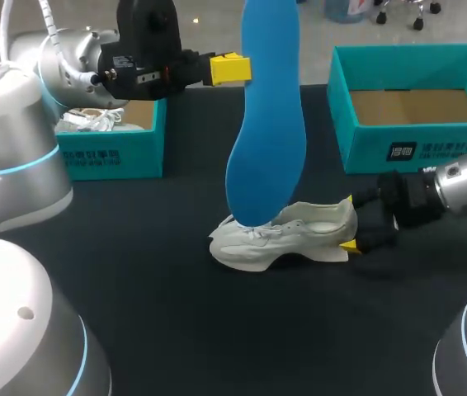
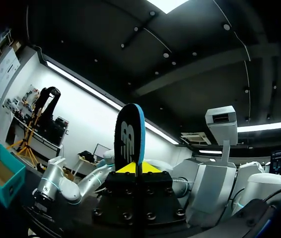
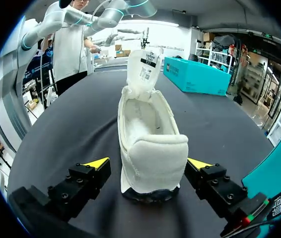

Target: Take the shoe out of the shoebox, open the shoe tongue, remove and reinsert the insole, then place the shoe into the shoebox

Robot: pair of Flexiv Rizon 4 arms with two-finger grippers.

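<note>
A white shoe (image 1: 299, 235) lies on the dark table, toe to the left, its tongue (image 3: 143, 69) pulled upright. My right gripper (image 1: 350, 223) is open at table level, with the heel (image 3: 153, 163) between its fingers and a gap on one side. High above the table, my left gripper (image 1: 230, 69) is shut on the upper end of a blue insole (image 1: 266, 124). The insole hangs straight down, and its lower end covers the shoe's front in the head view. In the left wrist view the insole (image 2: 129, 139) stands upright between the yellow tips of that gripper (image 2: 133, 167).
A teal shoebox (image 1: 114, 153) at the back left holds another white shoe (image 1: 93, 120). A second teal shoebox (image 1: 419, 136) stands at the back right with its brown bottom bare, close beside my right arm.
</note>
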